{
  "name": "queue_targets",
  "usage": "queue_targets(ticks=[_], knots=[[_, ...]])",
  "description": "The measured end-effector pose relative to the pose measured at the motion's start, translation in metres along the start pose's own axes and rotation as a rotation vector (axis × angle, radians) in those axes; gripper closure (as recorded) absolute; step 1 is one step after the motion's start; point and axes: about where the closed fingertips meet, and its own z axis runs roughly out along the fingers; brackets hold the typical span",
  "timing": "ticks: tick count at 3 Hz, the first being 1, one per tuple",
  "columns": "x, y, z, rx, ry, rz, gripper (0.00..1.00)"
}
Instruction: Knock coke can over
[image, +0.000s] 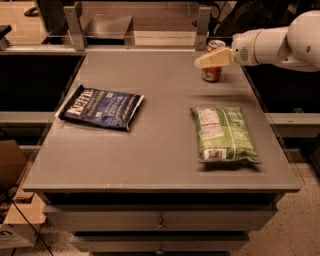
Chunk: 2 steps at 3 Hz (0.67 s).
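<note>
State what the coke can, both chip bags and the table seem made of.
The coke can: likely thin metal, glossy red, silvery top rim; blue chip bag and green chip bag: probably plastic film, crinkled, shiny; table: matte grey, perhaps laminate or painted metal. The gripper crosses the can's upper part.

We see a table (160, 170) bearing two bags and a can, with the gripper at its far right.

On the table's left half lies the left chip bag (102, 107), flat and turned slightly askew; the right chip bag (225, 134) lies flat on the near right, well apart from it. Behind the right chip bag, near the far right edge, the coke can (212, 74) stands upright. The arm (280, 42) comes in from the right, above the table edge, and the gripper (204, 61) crosses in front of the can's upper part, pointing left; we cannot tell whether they touch. Drawers (160, 220) sit beneath the tabletop, and a cardboard box (10, 165) stands on the floor to the left.
</note>
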Motion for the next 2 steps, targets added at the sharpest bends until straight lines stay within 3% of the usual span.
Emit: queue_targets(ticks=[2], knots=[[0.034, -0.02, 0.029, 0.043, 0.031, 0.065, 0.0]])
